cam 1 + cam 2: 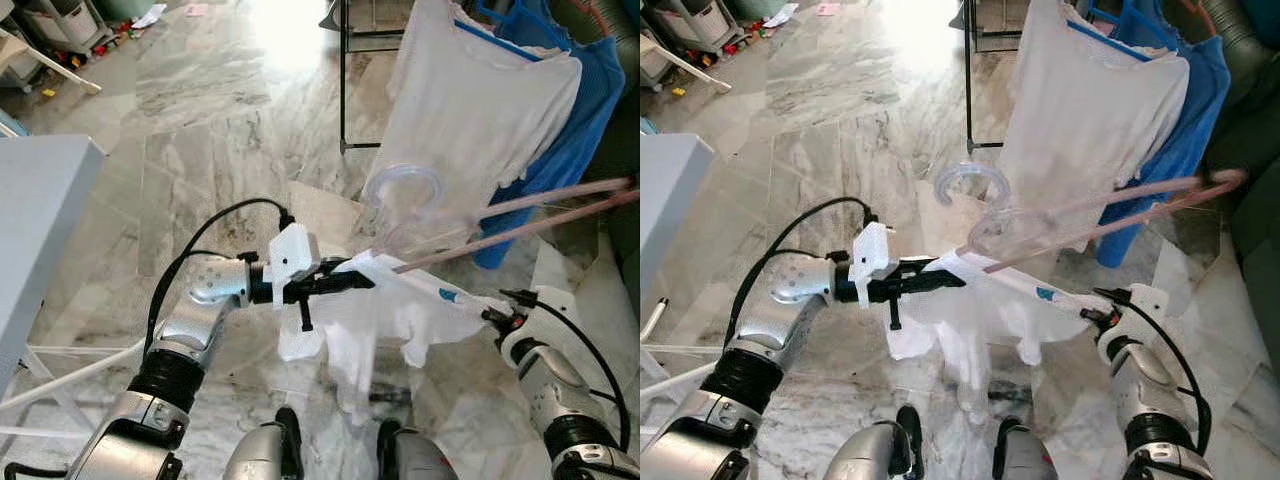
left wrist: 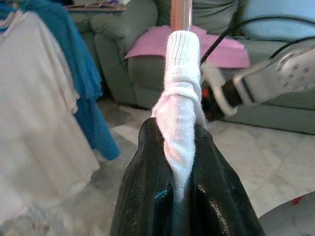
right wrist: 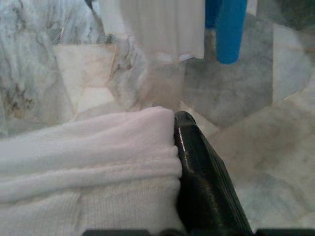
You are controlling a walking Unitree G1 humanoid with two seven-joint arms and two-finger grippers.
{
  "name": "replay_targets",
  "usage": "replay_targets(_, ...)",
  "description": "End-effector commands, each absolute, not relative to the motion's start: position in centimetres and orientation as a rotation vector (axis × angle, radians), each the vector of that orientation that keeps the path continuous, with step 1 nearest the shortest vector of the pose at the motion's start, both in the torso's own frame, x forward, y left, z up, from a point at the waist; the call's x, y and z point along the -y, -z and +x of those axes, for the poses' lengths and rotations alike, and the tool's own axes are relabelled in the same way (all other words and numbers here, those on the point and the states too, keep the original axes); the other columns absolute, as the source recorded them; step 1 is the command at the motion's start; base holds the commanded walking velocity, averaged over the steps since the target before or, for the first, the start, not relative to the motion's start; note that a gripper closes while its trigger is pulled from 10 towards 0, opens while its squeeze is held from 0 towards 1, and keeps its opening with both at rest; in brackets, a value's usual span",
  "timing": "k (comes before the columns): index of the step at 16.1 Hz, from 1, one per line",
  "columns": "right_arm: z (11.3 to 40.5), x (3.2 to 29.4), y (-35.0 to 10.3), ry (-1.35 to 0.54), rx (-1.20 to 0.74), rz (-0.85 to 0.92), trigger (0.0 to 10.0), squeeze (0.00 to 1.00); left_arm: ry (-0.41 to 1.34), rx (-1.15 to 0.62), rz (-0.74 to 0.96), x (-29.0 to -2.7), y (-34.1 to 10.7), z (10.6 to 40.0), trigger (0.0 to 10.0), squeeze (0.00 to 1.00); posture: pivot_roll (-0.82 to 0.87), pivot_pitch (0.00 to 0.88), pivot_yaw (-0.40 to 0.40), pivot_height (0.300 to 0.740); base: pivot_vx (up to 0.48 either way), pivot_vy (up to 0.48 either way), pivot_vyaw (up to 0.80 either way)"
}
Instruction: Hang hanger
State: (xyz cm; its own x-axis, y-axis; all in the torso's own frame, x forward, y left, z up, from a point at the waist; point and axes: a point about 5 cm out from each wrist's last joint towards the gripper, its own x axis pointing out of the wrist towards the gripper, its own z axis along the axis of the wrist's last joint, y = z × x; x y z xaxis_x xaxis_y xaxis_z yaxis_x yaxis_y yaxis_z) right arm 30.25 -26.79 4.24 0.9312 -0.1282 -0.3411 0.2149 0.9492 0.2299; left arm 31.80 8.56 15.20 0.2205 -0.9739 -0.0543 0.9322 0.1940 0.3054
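A white garment [image 1: 360,335] hangs low over the marble floor, stretched between my two grippers. My left gripper [image 1: 352,278] is shut on one bunched end of it, right where a translucent pink hanger [image 1: 520,215] passes through the cloth. The hanger's hook [image 1: 405,185] curls up above that grip, and its long arms reach toward the right. In the left wrist view the black fingers [image 2: 147,177] pinch the white cloth [image 2: 181,123] around the pink rod [image 2: 180,14]. My right gripper [image 1: 497,313] is shut on the garment's other end; its black finger [image 3: 202,182] presses against the white fabric [image 3: 88,162].
A white shirt [image 1: 470,100] and a blue shirt [image 1: 585,130] hang on a rack at the back right, close behind the hanger. The rack's black leg [image 1: 343,90] stands beside them. A grey table [image 1: 40,210] is at my left. A green sofa [image 2: 147,64] lies beyond.
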Motion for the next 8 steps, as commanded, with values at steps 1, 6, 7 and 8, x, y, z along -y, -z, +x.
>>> replay_targets(1, 29.6, 28.2, -4.3, 0.228, -0.326, 0.269, 0.0, 0.0, 1.305, 0.181, 0.321, -9.6, -15.2, 32.0, 0.0, 0.0, -0.13, 0.222, 0.092, 0.74, 0.0, 0.0, 0.0)
replay_targets(6, 30.8, 30.9, -9.1, 0.279, -0.187, 0.26, 0.0, 0.0, 1.19, 0.098, 0.326, -11.4, -11.7, 32.0, 0.0, 0.0, -0.14, 0.223, 0.086, 0.74, 0.0, 0.0, 0.0)
replay_targets(7, 31.4, 30.9, -10.3, 0.275, -0.151, 0.251, 0.0, 0.0, 1.181, 0.083, 0.324, -11.4, -10.9, 31.7, 0.0, 0.0, -0.14, 0.223, 0.086, 0.74, 0.0, 0.0, 0.0)
replay_targets(8, 31.9, 30.8, -11.6, 0.274, -0.117, 0.241, 0.0, 0.0, 1.172, 0.075, 0.32, -11.3, -10.2, 31.4, 0.0, 0.0, -0.14, 0.226, 0.086, 0.74, 0.0, 0.0, 0.0)
